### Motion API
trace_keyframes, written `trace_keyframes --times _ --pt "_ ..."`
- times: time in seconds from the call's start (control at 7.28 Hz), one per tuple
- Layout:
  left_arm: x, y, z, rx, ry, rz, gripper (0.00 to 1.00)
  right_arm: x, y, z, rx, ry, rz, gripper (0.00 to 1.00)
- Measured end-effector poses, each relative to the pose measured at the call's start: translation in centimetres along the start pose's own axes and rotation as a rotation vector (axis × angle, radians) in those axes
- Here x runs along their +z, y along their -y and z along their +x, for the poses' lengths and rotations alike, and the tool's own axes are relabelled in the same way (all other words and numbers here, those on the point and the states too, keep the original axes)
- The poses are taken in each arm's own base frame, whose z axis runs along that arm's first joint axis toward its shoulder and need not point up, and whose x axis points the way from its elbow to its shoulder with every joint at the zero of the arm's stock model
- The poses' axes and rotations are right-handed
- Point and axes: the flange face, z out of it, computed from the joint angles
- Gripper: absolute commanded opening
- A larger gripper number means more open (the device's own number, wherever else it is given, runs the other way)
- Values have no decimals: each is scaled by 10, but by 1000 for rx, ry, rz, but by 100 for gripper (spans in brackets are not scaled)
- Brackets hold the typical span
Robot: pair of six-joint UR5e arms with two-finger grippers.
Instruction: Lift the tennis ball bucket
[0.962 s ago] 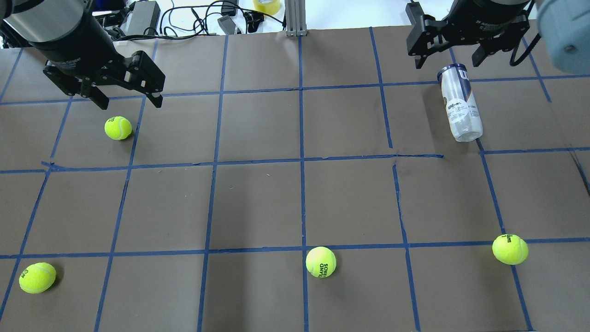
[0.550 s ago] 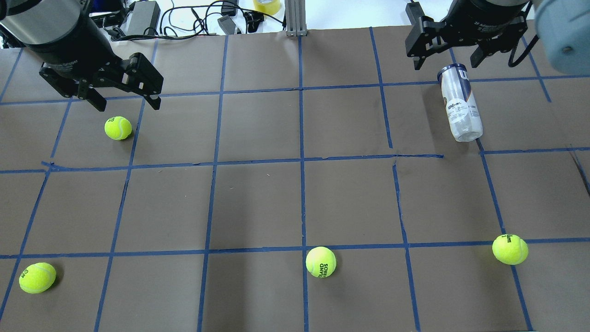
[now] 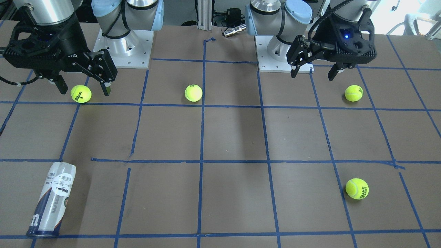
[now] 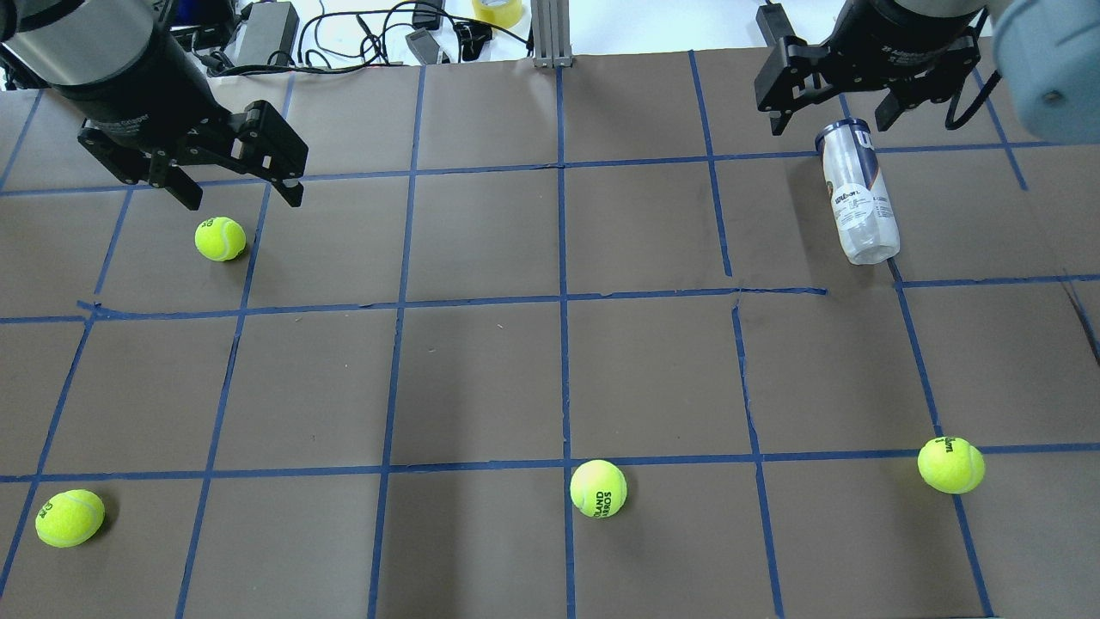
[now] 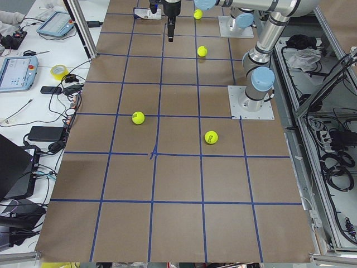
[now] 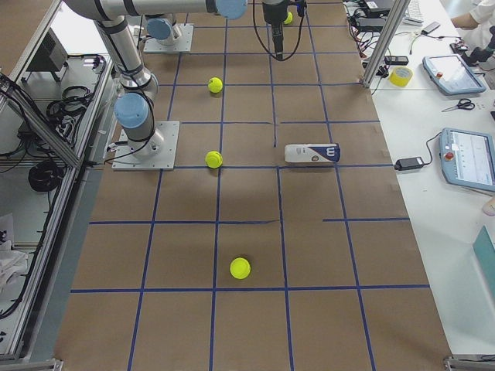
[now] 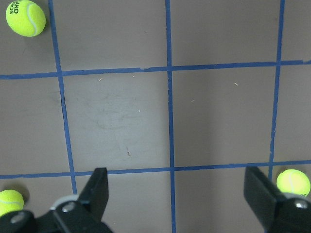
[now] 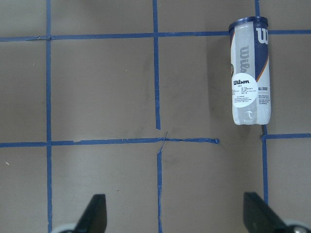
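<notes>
Brown paper over the bench, gridded in blue tape. At far left, the left pincer, clear of the surface, fingers spread wide, holding nothing. Just on the robot's side of it, a tennis ball; a second ball in the near left corner. Around the middle, close to the robot's edge, a third ball with black lettering. Further right, the tennis ball bucket, lying on its side on the bench, dark blue rim toward the far edge, clear base toward the robot, touched by neither arm. High over the bench, the right pincer, fingers wide apart and empty; from its wrist camera, bucket in the upper right, clear of both fingers. Last, a fourth ball, well apart from the bucket.
</notes>
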Motion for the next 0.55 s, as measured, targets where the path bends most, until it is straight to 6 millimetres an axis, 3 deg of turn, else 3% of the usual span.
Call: trace_keyframes --times 0.55 --pt "1 0 1 2 1 -2 100 -7 0 0 0 0 16 100"
